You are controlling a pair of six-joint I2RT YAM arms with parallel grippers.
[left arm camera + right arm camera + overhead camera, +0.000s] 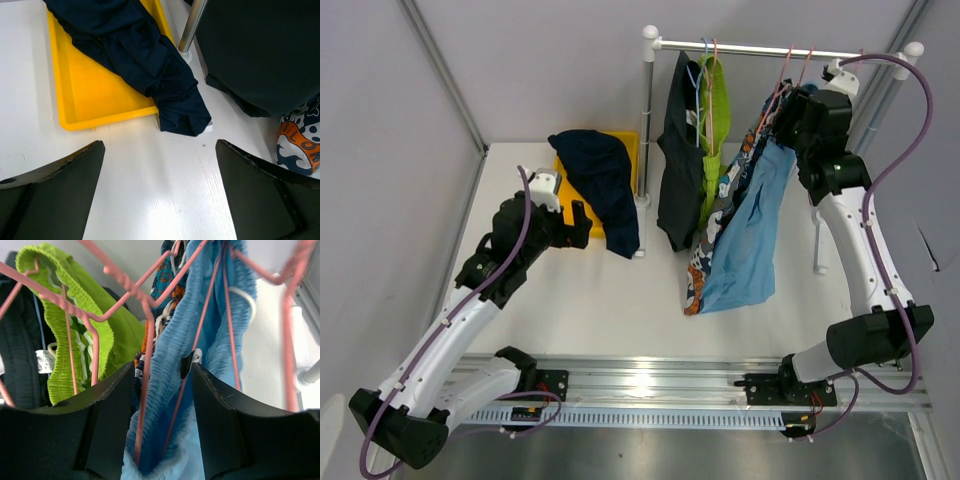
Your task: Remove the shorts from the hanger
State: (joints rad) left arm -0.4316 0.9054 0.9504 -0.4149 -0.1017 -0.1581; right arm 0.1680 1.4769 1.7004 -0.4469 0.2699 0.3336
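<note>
Viewing the right wrist feed, I see the right fingers (100,430) closing on the waistband of the light blue shorts (170,365), which sits between them at 12 o'clock. The left fingers (55,195) are spread apart, and the navy shorts (150,60) lie at 12 o'clock across the yellow tray (95,95).

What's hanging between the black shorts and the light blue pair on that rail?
Two pairs: the lime green shorts and the patterned pair, seen best from the top camera.
</note>
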